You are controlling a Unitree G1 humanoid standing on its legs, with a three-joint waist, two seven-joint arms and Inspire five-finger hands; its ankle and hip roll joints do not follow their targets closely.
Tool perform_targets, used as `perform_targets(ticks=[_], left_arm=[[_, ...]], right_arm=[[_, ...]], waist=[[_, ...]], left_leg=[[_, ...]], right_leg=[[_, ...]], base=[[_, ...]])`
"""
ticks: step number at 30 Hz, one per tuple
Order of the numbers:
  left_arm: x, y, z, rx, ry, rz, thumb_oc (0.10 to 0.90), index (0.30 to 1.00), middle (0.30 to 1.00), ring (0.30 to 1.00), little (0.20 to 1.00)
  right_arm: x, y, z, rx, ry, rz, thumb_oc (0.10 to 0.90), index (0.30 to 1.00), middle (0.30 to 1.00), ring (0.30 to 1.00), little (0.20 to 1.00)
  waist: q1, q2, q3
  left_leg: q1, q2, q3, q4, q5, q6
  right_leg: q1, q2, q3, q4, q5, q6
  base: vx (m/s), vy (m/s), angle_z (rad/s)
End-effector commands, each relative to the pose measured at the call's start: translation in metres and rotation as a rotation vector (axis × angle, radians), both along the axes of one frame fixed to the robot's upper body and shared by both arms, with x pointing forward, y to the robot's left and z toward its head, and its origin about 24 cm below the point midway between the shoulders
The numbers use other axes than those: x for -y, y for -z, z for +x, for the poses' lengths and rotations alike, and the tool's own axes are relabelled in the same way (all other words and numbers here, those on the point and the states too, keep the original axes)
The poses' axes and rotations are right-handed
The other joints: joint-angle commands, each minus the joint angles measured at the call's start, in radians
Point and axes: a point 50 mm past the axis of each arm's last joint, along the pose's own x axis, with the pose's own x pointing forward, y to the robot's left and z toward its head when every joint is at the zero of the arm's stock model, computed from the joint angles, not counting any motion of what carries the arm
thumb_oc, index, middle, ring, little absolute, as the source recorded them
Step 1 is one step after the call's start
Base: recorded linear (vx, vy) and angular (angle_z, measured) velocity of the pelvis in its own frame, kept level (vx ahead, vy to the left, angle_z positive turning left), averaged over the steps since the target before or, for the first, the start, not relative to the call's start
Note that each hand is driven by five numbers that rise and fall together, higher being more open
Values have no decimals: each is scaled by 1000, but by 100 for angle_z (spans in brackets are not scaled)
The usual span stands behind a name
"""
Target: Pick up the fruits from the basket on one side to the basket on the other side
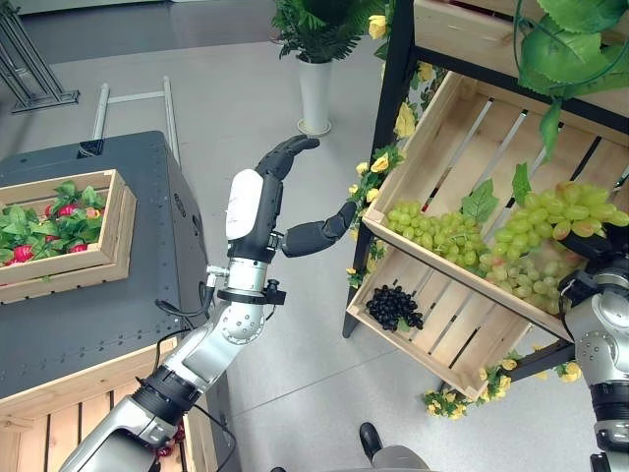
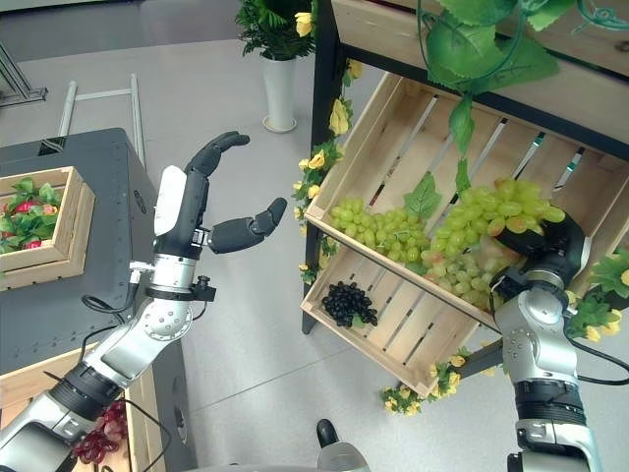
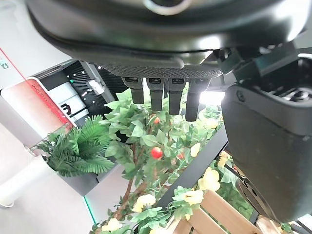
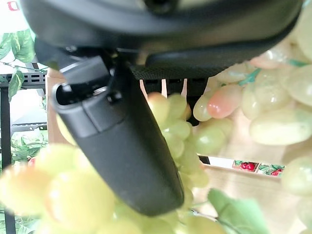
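Green grapes (image 1: pixel 531 241) fill the tilted upper crate (image 1: pixel 462 138) on the rack, dark grapes (image 1: pixel 393 307) lie in the crate below, and a box of red fruit (image 1: pixel 59 228) sits on the desk (image 1: pixel 118 305). The right hand (image 2: pixel 550 246) is buried among the green grapes, its grip impossible to tell. The left hand (image 1: pixel 270 202) hangs in mid-air between desk and rack, fingers spread and empty.

Mock fruit-shop display: slanted wooden crates (image 1: pixel 462 167) of grapes (image 1: pixel 437 231), artificial plants (image 1: pixel 314 25).

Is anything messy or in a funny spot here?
Nothing looks spilled or broken. The green grapes sit in the tilted upper crate, the black grapes in the lower crate. The right robot hand is pushed in among the green grapes.
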Motion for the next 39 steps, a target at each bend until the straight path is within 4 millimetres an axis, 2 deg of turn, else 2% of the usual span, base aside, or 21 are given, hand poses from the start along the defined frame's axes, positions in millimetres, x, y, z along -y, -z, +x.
perform_targets(ticks=[1,6,8,10,11,15,17,18,21,24,28,31,35,39], left_arm=[[14,-59,5,250,91,-60,800,900,900,900,900],[16,-59,4,248,107,-61,800,900,900,900,900],[20,-60,2,266,143,-40,800,900,900,900,900],[22,-62,1,272,160,-29,800,900,900,900,900],[24,-63,0,269,178,-21,800,900,900,900,900],[27,-65,-2,272,196,-4,800,900,900,900,900],[28,-66,-3,274,198,2,800,900,900,900,900],[29,-66,-3,274,195,7,800,900,900,900,900],[29,-66,-4,276,196,17,800,900,900,900,900],[27,-67,-5,274,198,24,800,900,900,900,900],[24,-67,-5,274,198,33,800,900,900,900,900],[22,-68,-6,280,194,35,800,900,900,900,900],[19,-67,-6,281,186,34,800,900,900,900,900],[17,-68,-7,289,174,31,800,900,900,900,900]], right_arm=[[22,-58,8,89,13,-232,800,900,900,900,900],[12,-64,15,51,-57,-345,800,900,900,900,900],[6,-71,17,-14,-116,-499,800,900,900,900,900],[4,-75,18,-33,-135,-561,800,900,900,900,900],[1,-80,18,-92,-168,-689,800,900,900,900,900],[0,-92,17,-199,-198,-919,800,900,900,900,900],[0,-104,15,-223,-208,-1031,800,900,900,900,900],[-3,-118,13,-225,-219,-1117,800,900,900,900,900],[-11,-134,11,-234,-287,-1214,800,900,900,900,900],[-21,-143,8,-215,-375,-1255,800,900,900,900,900],[-31,-147,2,-194,-477,-1284,800,900,900,900,900],[-36,-150,-2,-137,-475,-1306,800,900,900,900,900],[-42,-165,-10,-14,-428,-1331,800,900,900,900,900],[-55,-175,-17,179,-514,-1161,800,900,900,900,900]], waist=[[18,23,-87],[19,22,-84],[15,20,-86],[13,19,-86],[8,15,-87],[-3,11,-90],[-10,7,-91],[-17,4,-92],[-23,-1,-92],[-26,-6,-93],[-27,-12,-95],[-26,-13,-94],[-27,-12,-96],[-25,-10,-95]], left_leg=[[28,-14,-53,9,-110,4],[29,-14,-56,9,-110,4],[28,-14,-53,9,-108,3],[27,-15,-53,9,-108,3],[26,-14,-50,9,-107,2],[27,-12,-42,9,-109,2],[28,-12,-38,9,-110,2],[29,-10,-30,9,-109,1],[27,-8,-22,9,-108,0],[28,-5,-19,9,-108,-2],[27,-3,-19,9,-109,-4],[27,-2,-20,9,-109,-4],[26,-2,-24,9,-111,-5],[24,-4,-30,9,-112,-3]], right_leg=[[-1,85,-76,1,3,-19],[1,85,-78,1,2,-17],[-1,85,-75,1,3,-16],[-2,86,-73,1,3,-15],[-4,88,-69,1,4,-14],[-6,92,-58,1,5,-10],[-8,97,-50,1,7,-8],[-8,98,-44,1,8,-6],[-11,101,-35,1,9,-2],[-12,103,-29,1,9,0],[-11,104,-28,1,8,2],[-10,104,-30,1,8,3],[-8,104,-33,1,6,5],[-7,104,-33,1,3,6]], base=[[0,0,0],[0,0,0],[0,0,0],[0,0,0],[0,0,0],[0,0,0],[0,0,0],[0,0,0],[0,0,0],[-16,-16,-5],[-2,-5,-1],[0,0,0],[0,0,0],[0,0,0]])
